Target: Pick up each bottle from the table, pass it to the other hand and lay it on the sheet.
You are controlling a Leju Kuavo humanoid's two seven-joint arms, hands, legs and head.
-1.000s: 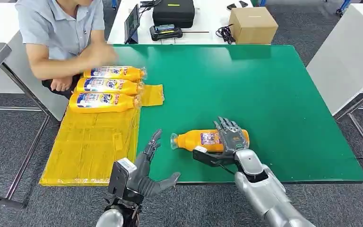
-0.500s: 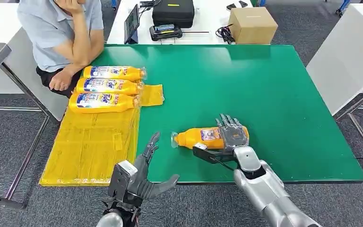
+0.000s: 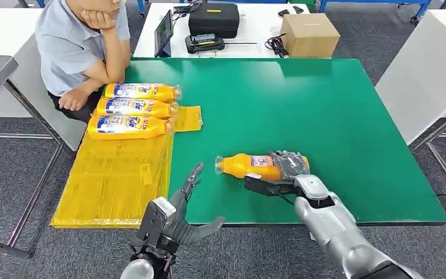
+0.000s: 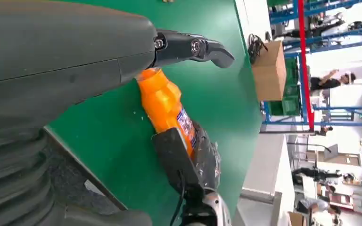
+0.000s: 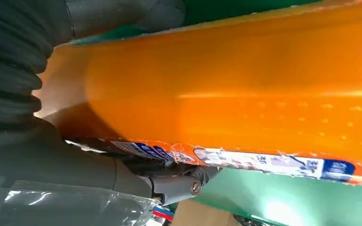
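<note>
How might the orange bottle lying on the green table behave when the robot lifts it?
The orange bottle looks rigid, so it likely keeps its shape. Its glossy surface may slip in the right hand. Lying sideways, it could roll.

label text "Tide" | on nearest sheet bottle (image 3: pixel 129 125)

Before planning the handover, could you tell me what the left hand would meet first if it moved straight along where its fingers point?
Probably nothing on the green table; the left hand points up-right, passing left of the bottle, though depth is unclear.
</note>
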